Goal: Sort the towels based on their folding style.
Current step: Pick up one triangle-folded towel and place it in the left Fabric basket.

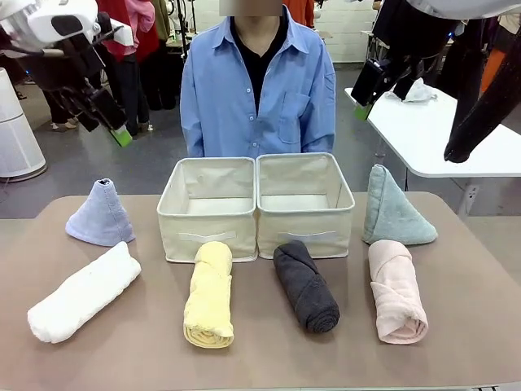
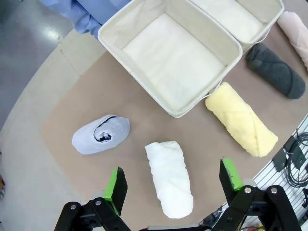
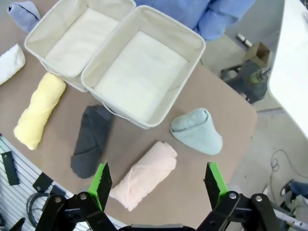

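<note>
White roll (image 1: 81, 292), yellow roll (image 1: 208, 295), grey roll (image 1: 306, 285) and pink roll (image 1: 396, 290) lie across the lower frame. Lavender cone (image 1: 100, 213) stands mid-left, green cone (image 1: 393, 210) mid-right. Left gripper (image 2: 173, 179) and right gripper (image 3: 158, 178) are spread, empty.

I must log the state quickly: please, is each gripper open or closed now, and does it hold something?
Left gripper: open, holding nothing.
Right gripper: open, holding nothing.
</note>
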Robot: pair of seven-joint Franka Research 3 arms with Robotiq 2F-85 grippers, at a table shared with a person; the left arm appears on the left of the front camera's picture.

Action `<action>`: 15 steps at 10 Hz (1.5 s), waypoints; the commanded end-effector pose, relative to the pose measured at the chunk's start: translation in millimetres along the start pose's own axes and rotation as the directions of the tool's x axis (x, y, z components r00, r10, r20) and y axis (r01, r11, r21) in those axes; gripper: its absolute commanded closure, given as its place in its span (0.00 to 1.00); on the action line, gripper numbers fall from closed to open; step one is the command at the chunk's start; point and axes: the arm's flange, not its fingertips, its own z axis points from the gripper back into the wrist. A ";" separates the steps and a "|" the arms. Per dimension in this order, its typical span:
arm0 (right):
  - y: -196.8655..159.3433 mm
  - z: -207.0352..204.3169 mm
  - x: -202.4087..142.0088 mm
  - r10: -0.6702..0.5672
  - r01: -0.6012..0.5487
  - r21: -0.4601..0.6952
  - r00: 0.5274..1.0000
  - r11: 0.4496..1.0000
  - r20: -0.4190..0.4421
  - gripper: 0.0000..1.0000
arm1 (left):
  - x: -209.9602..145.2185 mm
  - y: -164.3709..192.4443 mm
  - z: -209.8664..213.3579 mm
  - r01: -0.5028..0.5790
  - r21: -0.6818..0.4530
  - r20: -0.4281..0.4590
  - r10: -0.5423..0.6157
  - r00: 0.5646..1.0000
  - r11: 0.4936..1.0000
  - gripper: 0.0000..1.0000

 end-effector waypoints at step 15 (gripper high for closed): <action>-241.1 -50.0 -158.5 -0.205 -0.025 0.549 0.912 0.836 0.354 0.00 | -99.8 272.1 -8.4 0.128 -0.463 0.277 0.006 0.961 0.877 0.00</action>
